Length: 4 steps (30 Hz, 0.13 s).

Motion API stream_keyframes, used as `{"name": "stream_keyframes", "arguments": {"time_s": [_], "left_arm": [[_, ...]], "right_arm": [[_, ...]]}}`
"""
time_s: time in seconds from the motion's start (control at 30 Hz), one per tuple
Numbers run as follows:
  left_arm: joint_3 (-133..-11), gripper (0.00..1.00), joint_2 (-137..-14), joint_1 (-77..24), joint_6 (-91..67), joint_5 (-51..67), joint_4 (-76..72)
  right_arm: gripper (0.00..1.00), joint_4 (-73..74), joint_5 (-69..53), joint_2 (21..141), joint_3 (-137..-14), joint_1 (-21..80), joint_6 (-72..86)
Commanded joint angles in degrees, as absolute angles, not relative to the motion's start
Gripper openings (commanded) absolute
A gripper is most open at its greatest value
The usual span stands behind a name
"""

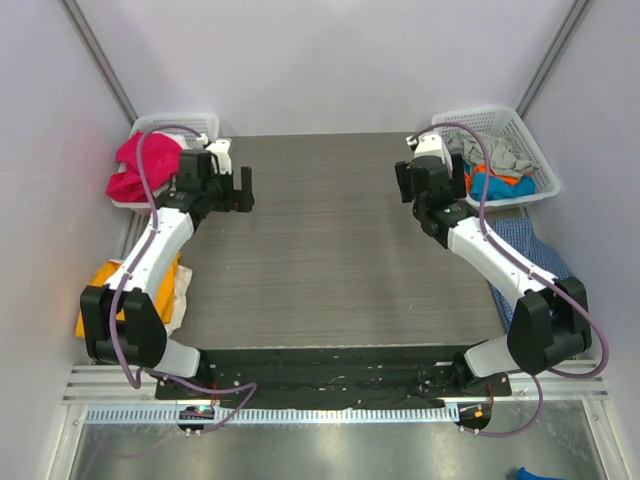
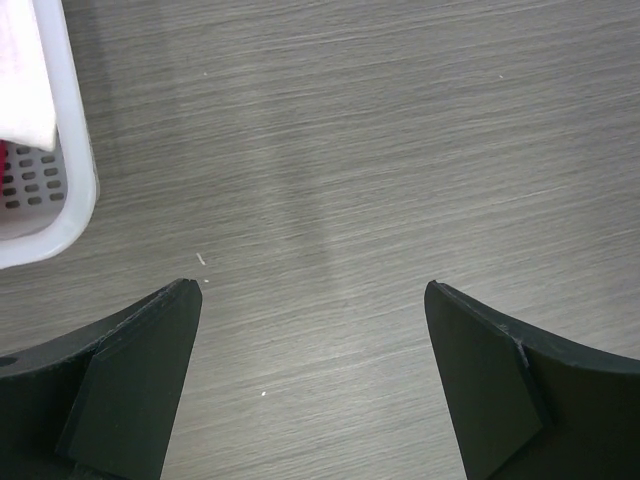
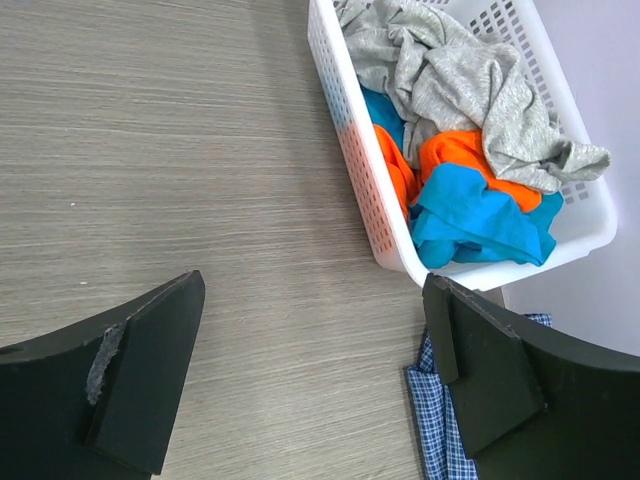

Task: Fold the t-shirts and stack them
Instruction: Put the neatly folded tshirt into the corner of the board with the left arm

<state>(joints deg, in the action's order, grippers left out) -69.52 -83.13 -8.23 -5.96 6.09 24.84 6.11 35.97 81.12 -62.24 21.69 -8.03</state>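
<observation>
At the desk's far-left corner, the top view shows the red t-shirt (image 1: 140, 165) heaped in the left basket (image 1: 190, 120), just left of your left tool (image 1: 243, 190). The orange-yellow t-shirt (image 1: 100, 290) lies at the left edge by that arm's base. In the left wrist view, that tool is spread wide over bare desk (image 2: 400, 150), grasping nothing. In the right wrist view, the right tool (image 3: 312, 285) is likewise released. The right basket (image 3: 345, 150) of crumpled clothes (image 3: 470, 200) sits to its right, so I judge that arm nearer for those.
</observation>
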Motion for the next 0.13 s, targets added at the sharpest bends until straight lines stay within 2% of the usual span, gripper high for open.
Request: {"name": "stream_keyframes", "arguments": {"time_s": [0.0,0.1], "left_arm": [[-71.3,1.00,-82.6,-9.6,-4.2,3.5,21.2],[-71.2,1.00,-82.6,-10.1,-4.0,3.1,21.1]], "right_arm": [[0.99,3.0,36.9,79.6,-62.1,21.8,-7.7],[1.00,3.1,35.7,79.5,-61.5,21.8,-7.6]]}}
